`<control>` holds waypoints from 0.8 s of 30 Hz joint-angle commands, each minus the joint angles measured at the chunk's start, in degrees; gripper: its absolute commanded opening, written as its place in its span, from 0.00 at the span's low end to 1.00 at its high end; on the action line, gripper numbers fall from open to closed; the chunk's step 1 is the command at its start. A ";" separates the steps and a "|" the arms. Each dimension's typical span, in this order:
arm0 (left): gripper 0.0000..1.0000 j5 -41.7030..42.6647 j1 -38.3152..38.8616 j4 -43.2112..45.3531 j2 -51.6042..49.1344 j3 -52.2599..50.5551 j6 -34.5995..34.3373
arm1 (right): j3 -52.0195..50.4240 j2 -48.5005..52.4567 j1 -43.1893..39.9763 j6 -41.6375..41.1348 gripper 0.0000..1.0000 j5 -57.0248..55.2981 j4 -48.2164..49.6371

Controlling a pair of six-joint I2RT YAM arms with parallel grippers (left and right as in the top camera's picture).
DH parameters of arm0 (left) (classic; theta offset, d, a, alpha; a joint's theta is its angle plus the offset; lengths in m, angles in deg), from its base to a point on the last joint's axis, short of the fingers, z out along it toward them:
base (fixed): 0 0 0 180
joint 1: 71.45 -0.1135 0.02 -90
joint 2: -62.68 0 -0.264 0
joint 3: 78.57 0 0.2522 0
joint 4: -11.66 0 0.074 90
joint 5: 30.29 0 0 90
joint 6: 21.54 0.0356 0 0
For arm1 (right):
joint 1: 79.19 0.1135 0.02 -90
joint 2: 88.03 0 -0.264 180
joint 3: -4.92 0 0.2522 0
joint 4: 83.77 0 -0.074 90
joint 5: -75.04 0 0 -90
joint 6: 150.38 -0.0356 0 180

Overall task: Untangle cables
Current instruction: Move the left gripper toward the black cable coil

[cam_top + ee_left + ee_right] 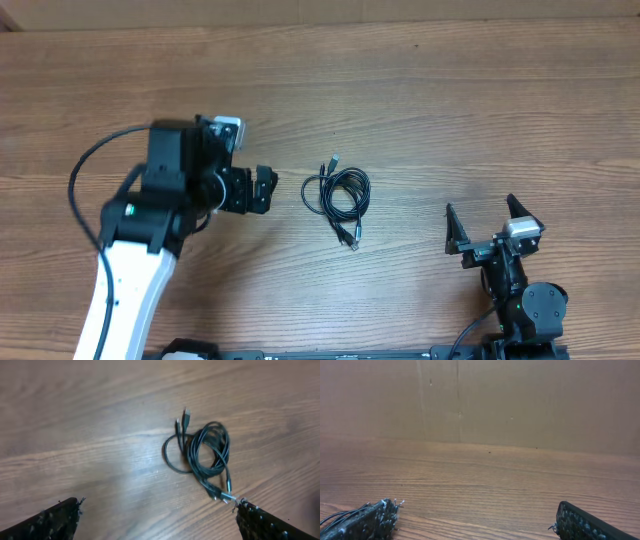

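The cables (pixel 337 193) lie as one small tangled bundle of thin black cords on the wooden table (pixel 420 110), with plug ends poking out at the top and bottom. My left gripper (pixel 268 190) is open just left of the bundle, pointing at it without touching. In the left wrist view the cables (pixel 205 455) lie ahead and to the right of the open left gripper (pixel 159 504); one metal plug sits close to the right fingertip (pixel 250 512). My right gripper (pixel 480 208) stands open at the lower right, well clear of the bundle. Only bare wood lies between the right gripper's (pixel 475 507) fingers.
The left arm's thick black cable (pixel 85 175) loops out at the far left. A plain brown wall (pixel 520 400) rises behind the table in the right wrist view. A few thin black strands (pixel 337 516) show at that view's lower left edge.
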 commanded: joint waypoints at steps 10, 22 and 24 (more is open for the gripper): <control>1.00 0.72 3.41 -0.33 -14.80 3.58 -0.90 | -0.59 -0.57 -0.15 -0.39 1.00 -0.55 0.13; 1.00 4.74 6.19 2.16 -24.24 3.58 -1.86 | -0.59 -0.57 -0.15 -0.39 1.00 -0.55 0.13; 1.00 2.45 8.59 2.86 -26.23 3.58 -2.58 | -0.59 -0.57 -0.15 -0.39 1.00 -0.55 0.13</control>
